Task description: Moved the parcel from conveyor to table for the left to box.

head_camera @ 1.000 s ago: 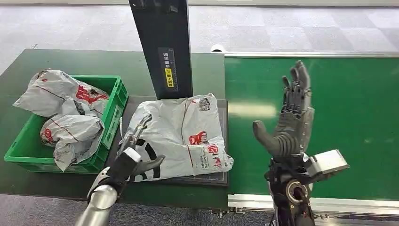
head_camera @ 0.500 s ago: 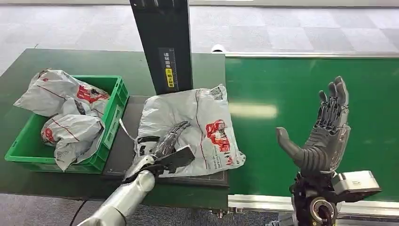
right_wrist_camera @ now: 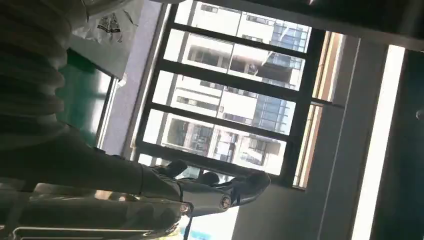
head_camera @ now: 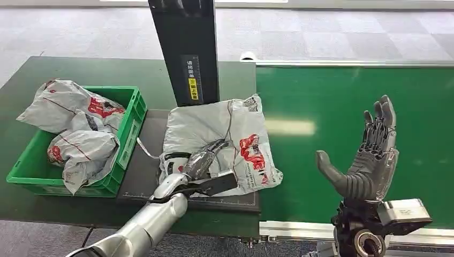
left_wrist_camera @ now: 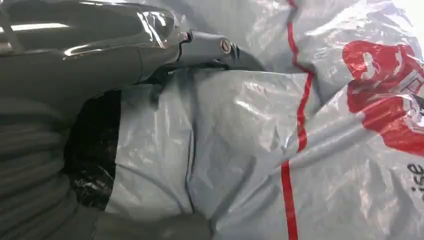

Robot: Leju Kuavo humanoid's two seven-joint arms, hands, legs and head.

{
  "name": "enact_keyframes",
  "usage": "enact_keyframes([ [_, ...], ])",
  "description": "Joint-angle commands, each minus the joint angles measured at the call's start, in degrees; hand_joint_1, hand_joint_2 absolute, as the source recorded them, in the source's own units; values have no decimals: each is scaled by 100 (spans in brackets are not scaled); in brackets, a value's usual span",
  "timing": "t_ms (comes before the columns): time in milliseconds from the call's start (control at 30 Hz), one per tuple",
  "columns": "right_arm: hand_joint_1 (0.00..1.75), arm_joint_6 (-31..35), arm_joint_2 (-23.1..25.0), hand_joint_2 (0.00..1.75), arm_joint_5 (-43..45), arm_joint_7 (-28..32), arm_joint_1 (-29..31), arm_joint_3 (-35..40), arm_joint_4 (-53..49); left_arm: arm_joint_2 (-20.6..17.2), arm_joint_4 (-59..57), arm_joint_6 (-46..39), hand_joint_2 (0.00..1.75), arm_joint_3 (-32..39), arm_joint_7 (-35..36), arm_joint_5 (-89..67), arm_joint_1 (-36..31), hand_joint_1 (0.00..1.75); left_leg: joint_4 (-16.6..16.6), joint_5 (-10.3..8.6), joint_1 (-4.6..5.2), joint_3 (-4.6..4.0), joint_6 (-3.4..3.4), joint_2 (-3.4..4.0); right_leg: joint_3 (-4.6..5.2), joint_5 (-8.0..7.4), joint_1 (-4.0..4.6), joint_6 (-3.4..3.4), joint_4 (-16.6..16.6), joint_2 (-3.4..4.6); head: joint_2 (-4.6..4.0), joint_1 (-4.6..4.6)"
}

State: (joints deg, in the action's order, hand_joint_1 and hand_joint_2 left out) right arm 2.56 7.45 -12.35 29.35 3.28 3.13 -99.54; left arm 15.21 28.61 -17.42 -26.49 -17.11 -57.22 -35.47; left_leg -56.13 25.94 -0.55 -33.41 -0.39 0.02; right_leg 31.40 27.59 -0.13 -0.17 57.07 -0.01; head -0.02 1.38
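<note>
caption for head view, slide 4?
Left robot hand rests on grey parcel beside green crate; right robot hand open above conveyor.

Black post (head_camera: 184, 51) stands behind parcel (head_camera: 225, 134); conveyor (head_camera: 342, 107) lies bare.

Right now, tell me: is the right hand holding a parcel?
No. The right hand is raised over the green conveyor, fingers spread with nothing in them.

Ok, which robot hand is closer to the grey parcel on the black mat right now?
Left. The left robot hand lies on the grey parcel, fingers laid across it. The right robot hand is raised, fingers spread, over the conveyor belt, well off to the parcel's side.
</note>
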Motion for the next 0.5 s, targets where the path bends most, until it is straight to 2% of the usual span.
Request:
enact_keyframes([
  [33, 0, 25, -49, 175, -8, 0, 1, -175, 413, -71, -218, -332, 175, 392, -636, 489, 58, 175, 15, -8, 1, 10, 2, 7, -9, -11, -1, 4, -17, 7, 0, 0],
  [133, 0, 69, -51, 175, 34, -58, -16, -245, 388, -54, 794, 79, 175, 932, -1386, 1527, 327, 175, 11, -8, 1, 4, 2, 10, -2, -11, -1, 4, -14, 9, 0, 0],
  [167, 0, 97, -54, 175, 47, -71, -74, -276, 349, -139, 1742, 219, 175, 914, -1421, 1853, 619, 175, 11, -7, 1, 1, 2, 11, 1, -11, -1, 4, -11, 11, 0, 2],
  [200, 0, 130, -48, 175, 51, -89, -138, -315, 347, -244, 3424, 163, 175, 937, -2166, 2649, 1139, 175, 9, -6, 1, 1, 2, 7, 1, -8, -1, 4, -10, 7, 0, 0],
  [233, 0, 173, -35, 175, 46, -97, -193, -342, 356, -473, 4912, 147, 175, 727, -1979, 2719, 1515, 175, 13, -6, 2, -1, 2, 6, 3, -8, -2, 5, -13, 6, 0, 2],
  [267, 0, 191, -32, 175, 49, -53, -227, -350, 371, -653, 5887, 301, 175, 607, -1559, 2720, 1717, 175, 2, 1, 1, -11, 1, 8, 15, -2, -1, 3, -3, 8, 0, 2],
  [300, 0, 234, -9, 175, 56, -10, -280, -377, 368, -816, 6794, 206, 175, 517, -1453, 2677, 1901, 175, 0, 5, 0, -9, 1, 10, 13, 1, 0, 3, -4, 9, 0, 0],
  [400, 0, 349, 25, 175, 46, 66, -504, -389, 300, -1059, 8120, -523, 175, 433, -1918, 2594, 2360, 175, -5, 11, -4, -25, -2, 32, 36, 2, 5, -1, 6, 29, 0, 0],
  [433, 0, 389, 29, 175, 58, 108, -601, -368, 289, -1274, 8544, -1182, 175, 312, -2289, 2989, 2575, 175, 0, 14, -1, -19, -3, 31, 32, 7, 2, 0, 4, 29, 0, 0],
  [467, 0, 415, 17, 175, 74, 136, -649, -340, 307, -1741, 9065, -2095, 175, -143, -2289, 3279, 2513, 175, 5, 9, -2, -26, -2, 32, 41, 1, 3, -1, -1, 30, 0, 4],
  [500, 0, 464, 4, 175, 123, 181, -687, -322, 330, -1844, 9609, -2258, 175, -81, -2289, 3287, 2676, 175, 9, 19, -2, -13, -4, 44, 32, 8, 3, -2, -3, 41, 0, 2],
])
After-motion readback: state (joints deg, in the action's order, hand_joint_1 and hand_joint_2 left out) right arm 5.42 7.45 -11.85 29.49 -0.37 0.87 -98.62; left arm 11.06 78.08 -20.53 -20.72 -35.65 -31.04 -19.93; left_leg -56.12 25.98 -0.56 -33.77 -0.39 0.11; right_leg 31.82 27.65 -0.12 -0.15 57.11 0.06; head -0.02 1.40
